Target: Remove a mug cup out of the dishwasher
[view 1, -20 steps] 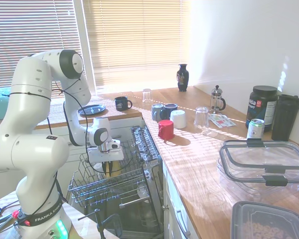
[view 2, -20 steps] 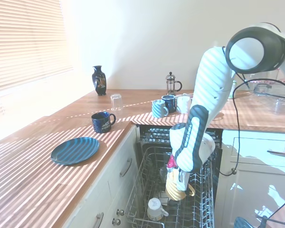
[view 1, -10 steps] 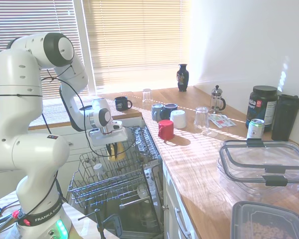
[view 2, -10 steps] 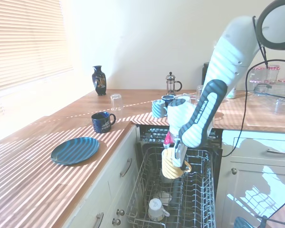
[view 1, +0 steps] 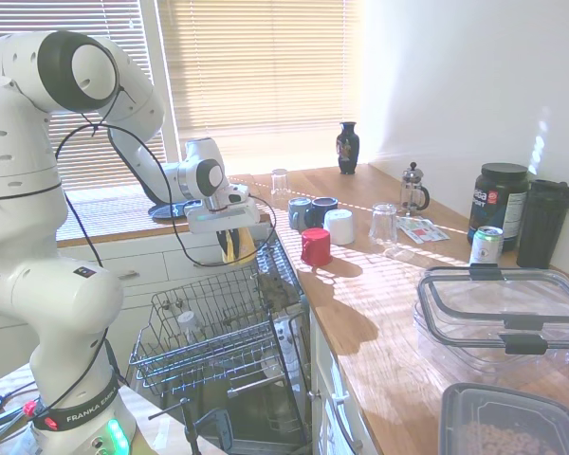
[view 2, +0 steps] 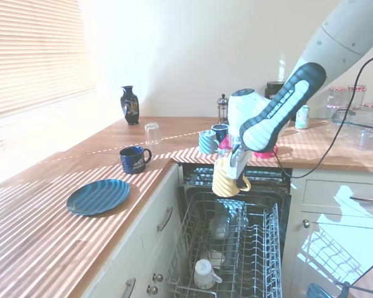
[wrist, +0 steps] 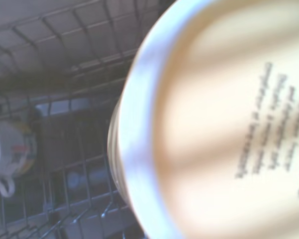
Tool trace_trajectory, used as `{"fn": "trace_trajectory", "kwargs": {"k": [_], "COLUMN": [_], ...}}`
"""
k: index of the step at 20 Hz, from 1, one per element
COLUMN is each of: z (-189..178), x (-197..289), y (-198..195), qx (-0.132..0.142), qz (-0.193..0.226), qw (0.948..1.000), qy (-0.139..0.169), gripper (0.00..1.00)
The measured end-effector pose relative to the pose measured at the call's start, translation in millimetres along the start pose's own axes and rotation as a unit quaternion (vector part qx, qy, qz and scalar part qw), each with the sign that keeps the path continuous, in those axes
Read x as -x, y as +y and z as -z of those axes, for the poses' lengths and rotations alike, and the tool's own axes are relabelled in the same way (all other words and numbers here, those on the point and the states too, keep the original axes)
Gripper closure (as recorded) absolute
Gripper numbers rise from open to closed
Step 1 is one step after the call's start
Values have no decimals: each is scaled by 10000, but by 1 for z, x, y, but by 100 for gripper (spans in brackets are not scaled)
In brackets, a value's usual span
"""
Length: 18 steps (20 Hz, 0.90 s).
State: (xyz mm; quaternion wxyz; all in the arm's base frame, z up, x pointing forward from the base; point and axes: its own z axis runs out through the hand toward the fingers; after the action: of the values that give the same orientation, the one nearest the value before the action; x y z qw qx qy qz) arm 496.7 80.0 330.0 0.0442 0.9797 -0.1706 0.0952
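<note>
The dishwasher stands open under the bench, its grey wire rack pulled out; in the rack a small white cup lies near the front corner, and a clear glass sits further back, though the wires make it hard to tell how it stands. On the bench at the near right a clear plastic box with a clip lid stands beside a second dark-lidded box that is cut off by the picture's edge; what the second one holds is too blurred to name. The yellow mug hangs in the air above the back of the rack, clear of the wires and level with the bench edge, upside down with its ribbed side lit by striped sunlight and its handle pointing toward the right cabinet. The tool is closed on the mug's handle from above. In the wrist view the mug's pale underside fills most of the frame, with dark print on it too blurred to read, and the rack and white cup show dimly behind. A red mug, some blue mugs and a white one stand on the bench behind the dishwasher.
</note>
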Motion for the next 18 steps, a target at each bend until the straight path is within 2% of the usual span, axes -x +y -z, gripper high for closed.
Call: {"fn": "trace_trajectory", "kwargs": {"k": [7, 18], "z": [34, 22], "x": [-57, -130], "y": [25, 63], "qx": [-6, 218], "qz": [-619, -1193], "qw": [9981, 9925], "qy": [72, -180], "gripper": [100, 100]}}
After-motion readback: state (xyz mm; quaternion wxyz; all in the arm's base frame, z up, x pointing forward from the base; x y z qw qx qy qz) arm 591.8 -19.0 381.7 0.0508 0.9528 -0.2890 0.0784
